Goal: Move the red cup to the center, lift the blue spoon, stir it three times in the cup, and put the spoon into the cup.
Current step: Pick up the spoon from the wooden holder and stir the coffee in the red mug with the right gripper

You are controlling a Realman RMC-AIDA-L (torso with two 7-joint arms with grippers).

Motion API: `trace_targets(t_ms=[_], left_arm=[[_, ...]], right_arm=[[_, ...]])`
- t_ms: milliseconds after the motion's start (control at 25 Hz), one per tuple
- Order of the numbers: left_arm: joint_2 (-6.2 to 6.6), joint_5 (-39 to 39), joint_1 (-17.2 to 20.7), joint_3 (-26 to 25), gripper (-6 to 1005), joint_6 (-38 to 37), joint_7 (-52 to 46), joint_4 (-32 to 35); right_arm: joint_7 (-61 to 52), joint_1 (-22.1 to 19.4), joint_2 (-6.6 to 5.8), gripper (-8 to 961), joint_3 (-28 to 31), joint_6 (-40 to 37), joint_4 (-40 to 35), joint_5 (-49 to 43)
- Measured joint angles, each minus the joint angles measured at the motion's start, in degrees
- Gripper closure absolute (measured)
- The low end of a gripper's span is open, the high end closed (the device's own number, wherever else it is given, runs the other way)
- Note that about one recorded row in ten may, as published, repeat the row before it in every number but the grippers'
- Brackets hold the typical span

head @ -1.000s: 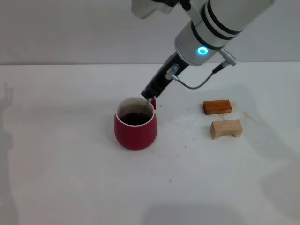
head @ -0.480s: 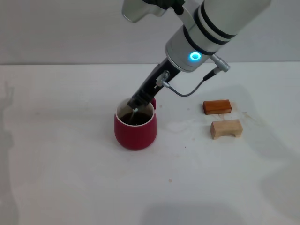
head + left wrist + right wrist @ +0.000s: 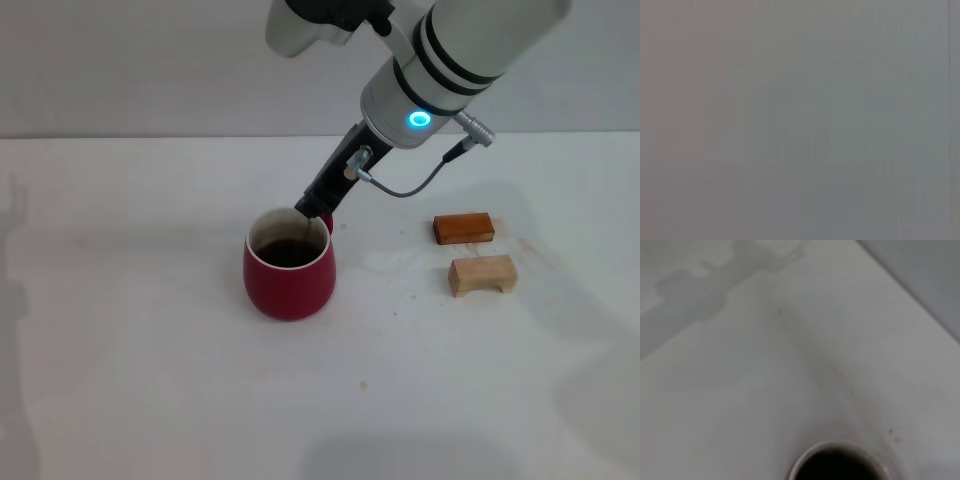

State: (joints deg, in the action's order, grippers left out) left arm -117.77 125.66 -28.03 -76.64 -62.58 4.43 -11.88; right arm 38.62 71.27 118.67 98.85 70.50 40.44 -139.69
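Note:
The red cup (image 3: pixel 290 280) stands upright mid-table with dark liquid inside; its handle points away, behind the rim. My right gripper (image 3: pixel 312 208) hangs slanted just above the cup's far rim, its dark narrow tip shut on the blue spoon (image 3: pixel 305 229). Only a thin grey piece of the spoon shows, reaching down into the liquid; the blue handle is hidden in the gripper. The right wrist view shows the cup's rim and dark liquid (image 3: pixel 837 465) from above, without fingers. The left arm is out of view; its wrist view shows only grey.
An orange-brown wooden block (image 3: pixel 463 228) and a tan wooden block (image 3: pixel 483 274) lie to the right of the cup. The white table (image 3: pixel 150 350) stretches left and in front of it. A grey wall runs behind.
The right gripper swung with the spoon from the cup's far rim in over the liquid, then back out to the far rim. The cup stayed in place.

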Motion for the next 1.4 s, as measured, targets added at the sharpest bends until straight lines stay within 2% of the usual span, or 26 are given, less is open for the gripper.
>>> trace_targets(t_ms=[320, 440, 720, 840, 1040, 1400], left_arm=[[0.00, -0.2, -0.1, 0.0, 175, 0.0, 0.0, 0.0], [0.04, -0.2, -0.2, 0.0, 174, 0.0, 0.0, 0.0], [0.08, -0.2, -0.5, 0.0, 174, 0.0, 0.0, 0.0], [0.09, -0.1, -0.5, 0.0, 174, 0.0, 0.0, 0.0], [0.09, -0.1, -0.4, 0.0, 174, 0.0, 0.0, 0.0], [0.08, -0.1, -0.5, 0.0, 174, -0.1, 0.0, 0.0]], right_arm=[[1.2, 0.4, 0.04, 781, 0.3, 6.1, 1.2, 1.4], [2.5, 0.3, 0.06, 777, 0.1, 4.2, 1.3, 4.5], [0.8, 0.4, 0.08, 768, -1.5, -2.0, -0.2, 2.2], [-0.5, 0.3, 0.04, 764, -1.6, -0.8, 0.0, -0.8], [-0.1, -0.3, 0.03, 758, -1.6, 3.4, 1.2, -0.5], [0.1, -0.5, 0.16, 746, -4.2, 3.9, 2.3, 2.2]])
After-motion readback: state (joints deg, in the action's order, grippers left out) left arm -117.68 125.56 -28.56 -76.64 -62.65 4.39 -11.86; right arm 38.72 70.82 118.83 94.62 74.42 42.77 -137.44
